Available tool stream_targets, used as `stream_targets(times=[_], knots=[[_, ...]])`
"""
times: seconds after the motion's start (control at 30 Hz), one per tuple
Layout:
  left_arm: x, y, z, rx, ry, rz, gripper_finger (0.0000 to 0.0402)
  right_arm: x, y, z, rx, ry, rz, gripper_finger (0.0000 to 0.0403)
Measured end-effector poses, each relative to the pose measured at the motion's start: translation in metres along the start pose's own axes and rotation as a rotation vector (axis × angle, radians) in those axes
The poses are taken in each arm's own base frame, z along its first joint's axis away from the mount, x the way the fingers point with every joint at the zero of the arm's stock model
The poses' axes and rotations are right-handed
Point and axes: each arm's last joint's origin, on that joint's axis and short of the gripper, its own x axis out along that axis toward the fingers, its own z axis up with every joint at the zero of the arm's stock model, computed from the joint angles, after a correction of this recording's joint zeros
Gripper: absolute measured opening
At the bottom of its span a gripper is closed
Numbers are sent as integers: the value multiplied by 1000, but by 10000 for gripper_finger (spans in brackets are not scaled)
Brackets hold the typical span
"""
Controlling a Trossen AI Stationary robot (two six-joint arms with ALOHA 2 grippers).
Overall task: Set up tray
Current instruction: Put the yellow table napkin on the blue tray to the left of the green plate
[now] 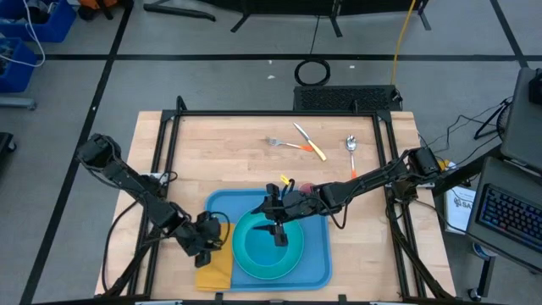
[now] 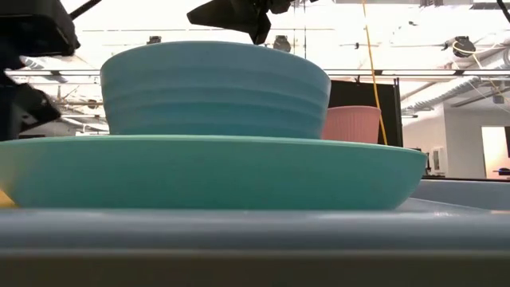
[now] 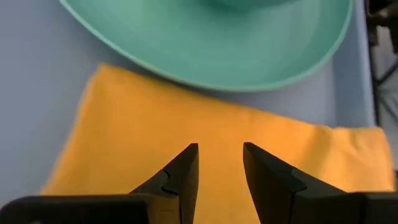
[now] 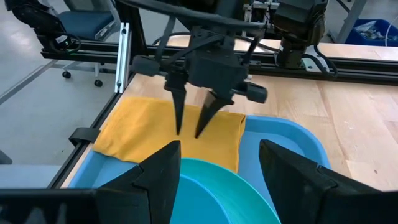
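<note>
The light-blue tray lies at the table's near edge. On it sits a turquoise plate with a blue bowl standing in it. A yellow-orange napkin lies flat across the tray's left rim. My left gripper is open over the napkin, fingers pointing steeply down, nothing between them. My right gripper hangs open above the bowl, also seen from its own wrist. My left gripper comes at the napkin's middle from above, its fingertips close over the cloth. I cannot tell whether they touch it. No cloth shows between the fingers.
A pink cup stands behind the tray's far right part. A fork, a yellow-handled knife and a spoon lie on the bare wood at the far side. Black frame rails run along the table's left and right.
</note>
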Motion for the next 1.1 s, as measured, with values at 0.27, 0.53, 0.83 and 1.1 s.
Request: stream_targets(times=[0.27,0.53,0.83,1.1], knots=[[2,13,5,9,30,68,117,0,0,0,0,5,0,208],[11,17,6,42,97,41,9,0,0,0,0,5,0,208],[51,27,7,10,147,38,5,0,0,-1,2,14,-1,208],[54,29,10,16,121,46,3,0,0,-2,2,16,-1,208]])
